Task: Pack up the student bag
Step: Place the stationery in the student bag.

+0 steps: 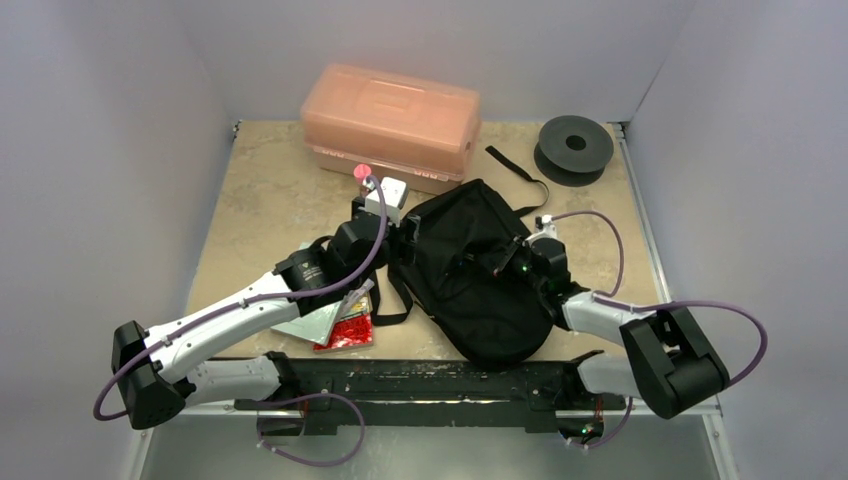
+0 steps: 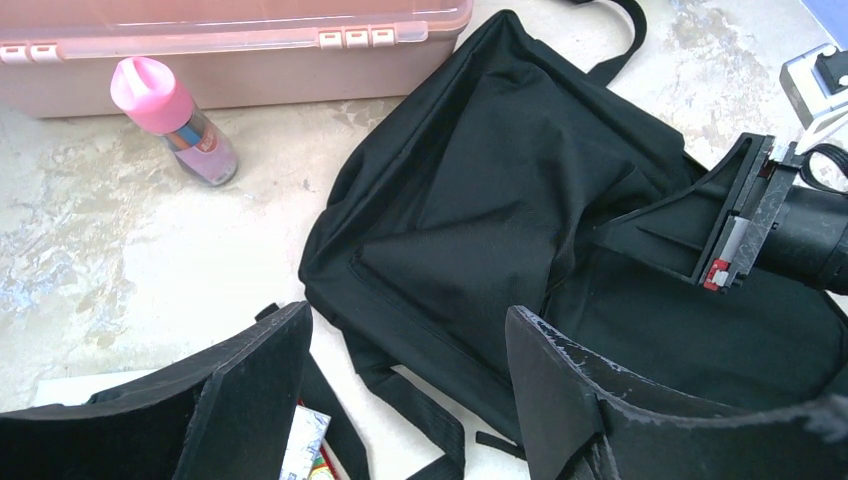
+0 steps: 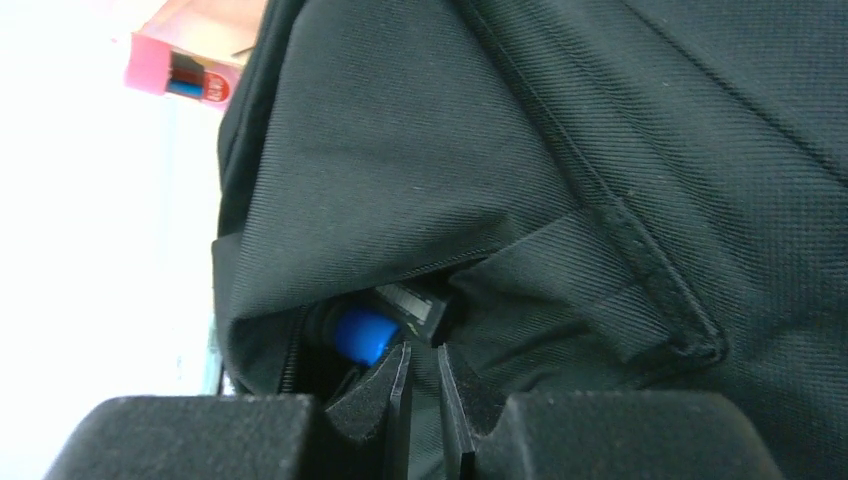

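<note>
The student bag (image 1: 480,270) is a soft black backpack lying mid-table, its straps trailing left and back. My left gripper (image 1: 403,240) hovers open over its left edge. In the left wrist view the wide-apart fingers of my left gripper (image 2: 410,320) frame the student bag (image 2: 500,200) and a strap, holding nothing. My right gripper (image 1: 510,262) presses into the bag from the right. In the right wrist view my right gripper (image 3: 422,350) has its jaws nearly together on a fold of the student bag (image 3: 400,150) at the zip opening. A blue-capped item (image 3: 362,333) and a black labelled item (image 3: 415,305) lie inside.
A translucent orange-pink box (image 1: 390,120) stands at the back. A pink-capped bottle (image 1: 363,172) stands in front of it. A black spool (image 1: 573,145) is at the back right. A red packet (image 1: 345,330) and a silver flat item (image 1: 320,318) lie under my left arm.
</note>
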Controlling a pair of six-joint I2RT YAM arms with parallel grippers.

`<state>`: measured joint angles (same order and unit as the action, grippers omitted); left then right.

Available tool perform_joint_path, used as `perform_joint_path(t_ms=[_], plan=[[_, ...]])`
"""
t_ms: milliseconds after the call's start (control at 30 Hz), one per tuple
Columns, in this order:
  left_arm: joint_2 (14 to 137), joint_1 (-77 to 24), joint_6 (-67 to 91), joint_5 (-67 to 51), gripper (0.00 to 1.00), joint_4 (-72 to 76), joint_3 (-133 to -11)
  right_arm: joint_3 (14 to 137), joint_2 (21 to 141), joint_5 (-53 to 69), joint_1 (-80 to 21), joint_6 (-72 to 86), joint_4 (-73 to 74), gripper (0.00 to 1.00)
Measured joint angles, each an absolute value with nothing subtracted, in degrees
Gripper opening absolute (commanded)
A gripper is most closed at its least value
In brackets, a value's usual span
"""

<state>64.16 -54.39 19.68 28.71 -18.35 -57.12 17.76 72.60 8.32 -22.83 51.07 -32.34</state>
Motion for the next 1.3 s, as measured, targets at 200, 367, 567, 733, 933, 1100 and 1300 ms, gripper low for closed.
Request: perform_joint_path(t_ms=[200, 367, 567, 733, 933, 1100, 1300], plan=[[64.18, -54.39, 20.03, 28.64, 0.70, -18.22, -57.12, 17.76, 75.77, 7.22, -22.83, 50.00, -32.27, 0.13], [64.18, -54.39, 20.18, 28.49, 0.70, -18.24, -57.14, 18.22, 81.87, 9.02, -22.83, 49.98, -34.41, 0.10], [64.18, -54.39, 20.53, 28.25, 0.70, -18.46, -57.14, 21.74, 83.26, 10.46, -23.57, 50.06, -36.56, 0.10], [64.18, -54.39, 20.67, 28.01, 0.70, -18.68, -57.39, 24.86, 84.07, 11.33, -23.99, 50.33, -39.57, 0.11], [65.21, -54.39, 21.02, 27.35, 0.70, -18.94, -58.28, 25.65, 84.88, 11.38, -24.01, 50.00, -38.63, 0.11], [65.69, -54.39, 21.04, 27.09, 0.70, -18.90, -58.28, 24.38, 78.41, 9.56, -24.05, 48.23, -33.69, 0.12], [67.20, -54.39, 21.06, 26.28, 0.70, -18.46, -59.09, 22.79, 75.07, 7.03, -24.05, 45.80, -30.79, 0.12]])
